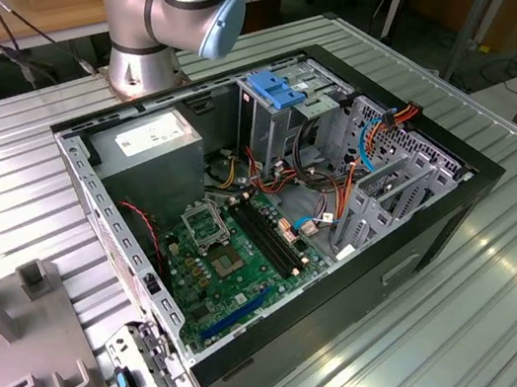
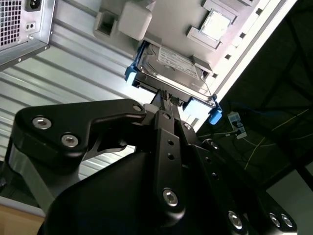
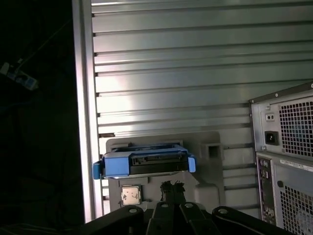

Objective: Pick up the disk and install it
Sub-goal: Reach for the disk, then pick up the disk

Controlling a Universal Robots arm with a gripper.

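Nothing printed can be read. A white rectangular label with rows of dark print lies on the grey metal power supply box (image 1: 153, 134) in one corner inside the open black computer case (image 1: 314, 339), its lines too fine to make out. Near the case's rear, on a grey moulded plastic tray (image 3: 210, 181), the flat dark hard disk in its bright blue plastic carrier (image 2: 171, 66) bears a white printed label on its broad side face, likewise illegible. A narrow white sticker on the case's perforated grey rear panel (image 3: 274, 161) is unreadable too.
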